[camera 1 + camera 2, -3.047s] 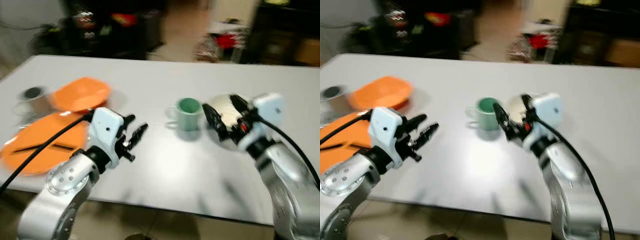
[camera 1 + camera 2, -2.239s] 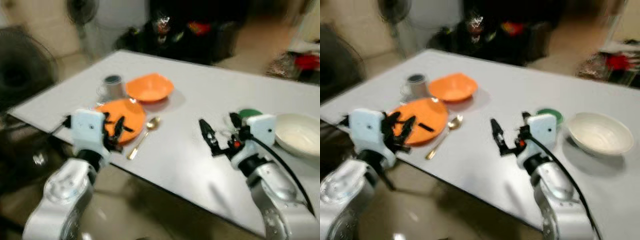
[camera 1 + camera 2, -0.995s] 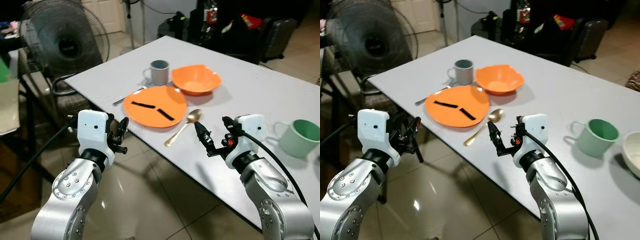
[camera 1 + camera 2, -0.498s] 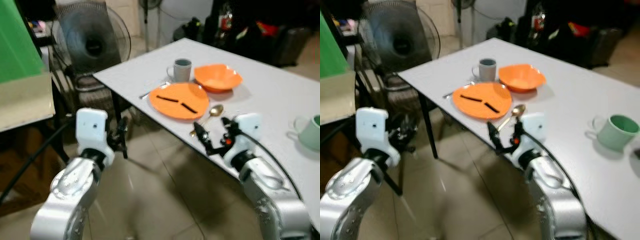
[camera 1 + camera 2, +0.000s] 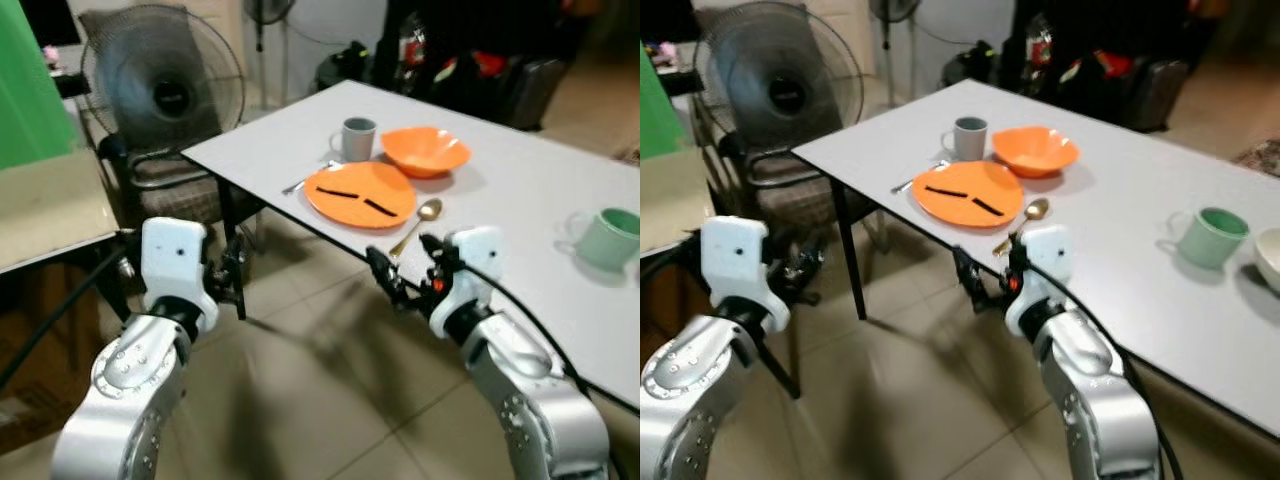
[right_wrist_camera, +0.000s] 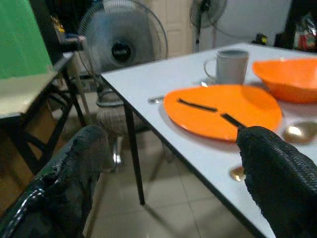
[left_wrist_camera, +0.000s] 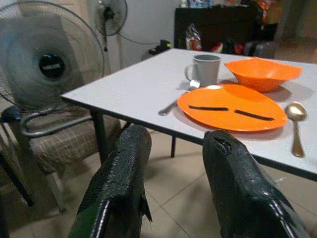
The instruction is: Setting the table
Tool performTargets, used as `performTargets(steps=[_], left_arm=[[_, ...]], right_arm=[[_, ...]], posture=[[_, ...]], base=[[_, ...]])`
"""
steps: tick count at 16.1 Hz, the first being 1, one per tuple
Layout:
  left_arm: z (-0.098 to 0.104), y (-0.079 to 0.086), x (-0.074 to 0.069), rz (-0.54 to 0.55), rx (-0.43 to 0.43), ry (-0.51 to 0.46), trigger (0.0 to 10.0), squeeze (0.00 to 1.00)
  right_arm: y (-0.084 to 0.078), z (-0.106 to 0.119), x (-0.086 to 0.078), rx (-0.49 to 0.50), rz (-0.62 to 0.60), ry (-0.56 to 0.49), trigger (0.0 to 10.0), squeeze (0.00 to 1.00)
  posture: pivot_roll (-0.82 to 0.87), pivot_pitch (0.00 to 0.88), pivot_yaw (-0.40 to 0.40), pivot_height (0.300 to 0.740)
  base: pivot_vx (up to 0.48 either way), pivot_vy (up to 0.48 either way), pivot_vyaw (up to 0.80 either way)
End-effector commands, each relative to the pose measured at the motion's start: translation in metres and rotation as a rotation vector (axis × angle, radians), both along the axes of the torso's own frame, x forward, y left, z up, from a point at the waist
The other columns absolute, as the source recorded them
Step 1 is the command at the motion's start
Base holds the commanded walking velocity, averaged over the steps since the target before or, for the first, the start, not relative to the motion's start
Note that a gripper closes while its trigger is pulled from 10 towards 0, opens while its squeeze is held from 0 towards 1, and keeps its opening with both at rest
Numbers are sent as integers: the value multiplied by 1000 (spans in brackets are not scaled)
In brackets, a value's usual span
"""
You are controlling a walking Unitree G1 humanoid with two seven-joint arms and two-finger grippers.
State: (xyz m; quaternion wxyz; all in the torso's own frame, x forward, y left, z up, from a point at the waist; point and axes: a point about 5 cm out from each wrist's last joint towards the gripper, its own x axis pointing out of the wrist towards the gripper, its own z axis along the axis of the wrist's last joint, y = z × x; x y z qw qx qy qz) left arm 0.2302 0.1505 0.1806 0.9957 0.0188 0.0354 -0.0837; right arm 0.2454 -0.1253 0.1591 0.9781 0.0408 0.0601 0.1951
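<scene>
Looking down from the head views, the orange plate [image 5: 360,193] lies near the table [image 5: 1120,240] edge, a gold spoon [image 5: 418,225] just beside it, the orange bowl [image 5: 425,150] and grey mug [image 5: 356,139] behind; it is probably light, stiff plastic, slippery, best pinched at the rim. In the left wrist view the left gripper [image 7: 171,173] stands empty, fingers narrowly parted, short of the table. In the right wrist view the right gripper [image 6: 171,163] gapes wide, empty, facing the plate.
</scene>
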Motion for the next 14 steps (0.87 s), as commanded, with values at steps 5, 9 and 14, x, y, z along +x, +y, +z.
performTargets(steps=[5,9,14], left_arm=[[0,0,0,4,4,-4,10000,0],[0,0,-1,6,2,-5,10000,0],[-1,0,-2,2,1,1,10000,0]], right_arm=[[2,0,3,3,25,2,10000,992],[2,-1,3,0,37,5,10000,988],[3,-2,3,6,46,15,10000,988]], posture=[[-55,0,12,740],[-53,0,7,740],[-47,0,10,740]], base=[[0,286,0],[0,288,0],[0,286,0]])
